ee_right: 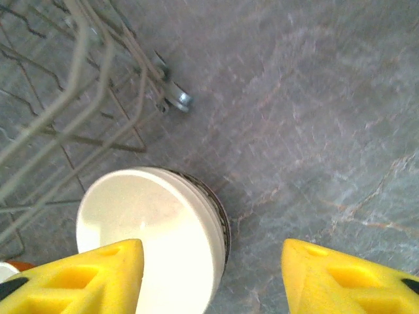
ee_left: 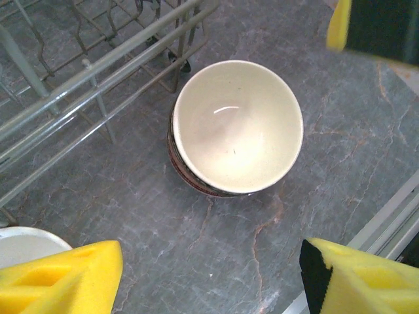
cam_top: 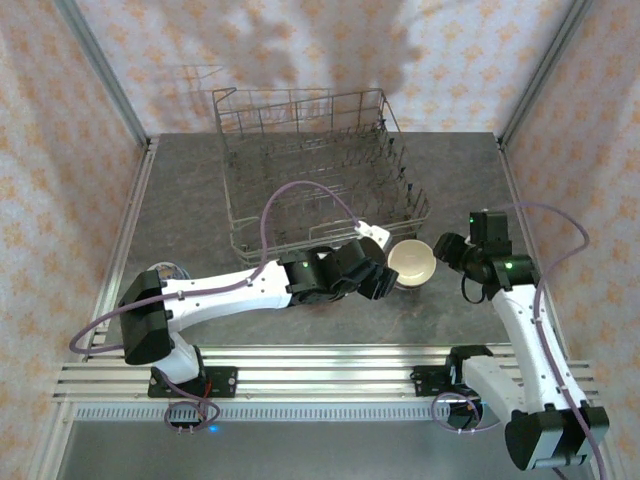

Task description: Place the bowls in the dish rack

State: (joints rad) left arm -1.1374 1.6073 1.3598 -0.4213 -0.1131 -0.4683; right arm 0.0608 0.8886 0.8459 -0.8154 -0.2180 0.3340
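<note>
A cream bowl (cam_top: 412,262) sits nested in a brown-patterned bowl (ee_left: 190,176) on the grey tabletop, just off the front right corner of the grey wire dish rack (cam_top: 315,170). My left gripper (cam_top: 380,280) hovers at the stack's left side and is open, with bare table between its yellow fingers (ee_left: 65,278). My right gripper (cam_top: 445,248) is open on the stack's right side. In the right wrist view one yellow finger (ee_right: 85,278) overlaps the cream bowl (ee_right: 150,229), and the other is over bare table. No bowl stands in the rack.
A white bowl rim (ee_left: 26,245) shows near my left finger. A patterned bowl (cam_top: 165,272) peeks out behind the left arm's shoulder. The rack's corner foot (ee_right: 180,99) stands close to the stack. Metal rails (cam_top: 320,365) run along the near edge.
</note>
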